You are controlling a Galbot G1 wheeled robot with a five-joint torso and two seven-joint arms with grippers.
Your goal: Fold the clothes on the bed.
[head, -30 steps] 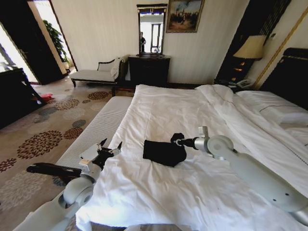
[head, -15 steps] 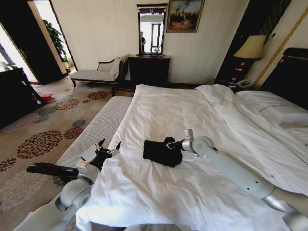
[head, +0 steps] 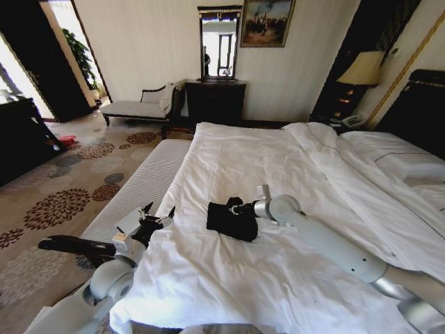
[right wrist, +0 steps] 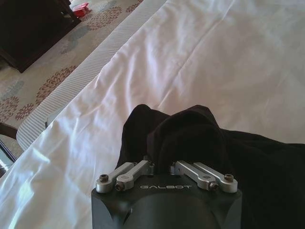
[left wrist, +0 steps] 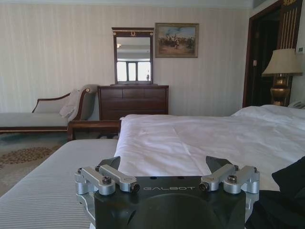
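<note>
The clothes point(head: 228, 220), a small black T-shirt, lie bunched in the near middle of the bed point(head: 264, 149) with its white duvet. My right gripper point(head: 233, 208) reaches in from the right, just above the shirt's far edge, shut on a raised fold of the cloth. The right wrist view has that fold of the clothes point(right wrist: 190, 133) humped up between the closed fingers of the right gripper point(right wrist: 162, 166). My left gripper point(head: 158, 211) hovers open at the bed's left edge, apart from the shirt. In the left wrist view the left gripper point(left wrist: 164, 163) is spread wide, with the clothes point(left wrist: 286, 195) off to one side.
A long white-cushioned bench point(head: 139, 188) runs along the bed's left side, under my left arm. White pillows point(head: 410, 163) and a dark headboard point(head: 417, 104) are at the right. A lamp point(head: 361, 69), dresser point(head: 214, 101) and chaise point(head: 139, 108) line the far wall.
My right gripper has travelled left across the shirt with the fold of cloth in it. The left arm has barely moved.
</note>
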